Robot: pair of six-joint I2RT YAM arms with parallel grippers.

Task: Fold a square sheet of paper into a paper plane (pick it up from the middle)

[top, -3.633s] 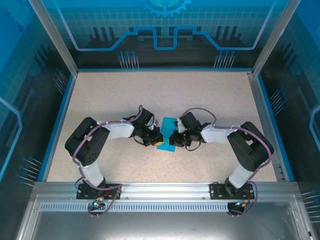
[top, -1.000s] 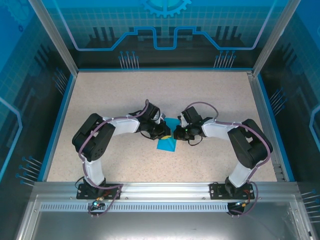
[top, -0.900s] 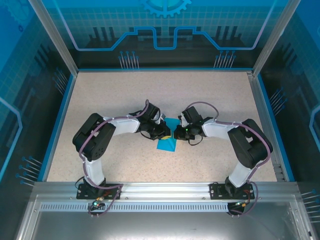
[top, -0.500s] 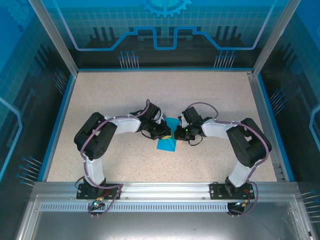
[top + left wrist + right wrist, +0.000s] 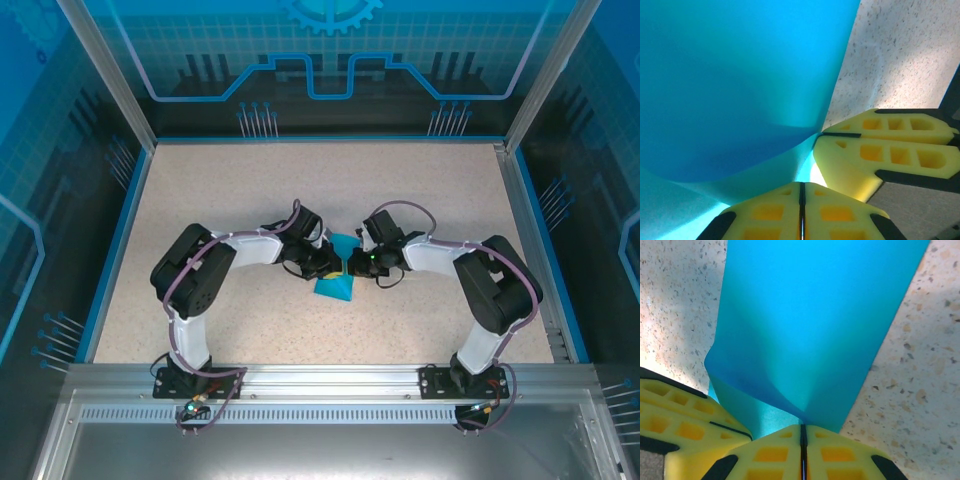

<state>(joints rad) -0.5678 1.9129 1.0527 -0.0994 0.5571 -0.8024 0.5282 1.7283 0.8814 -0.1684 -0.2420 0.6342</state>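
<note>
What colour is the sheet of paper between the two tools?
Plain turquoise-blue; the sheet shows best in the right wrist view.

No text, label or number can be read — none.

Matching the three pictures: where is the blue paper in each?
Top view: paper at the centre of the table.
Left wrist: paper across the upper left, pinched by the left gripper below.
Right wrist: paper up the middle, pinched by the right gripper below.
Shared landmark: the speckled table.
</note>
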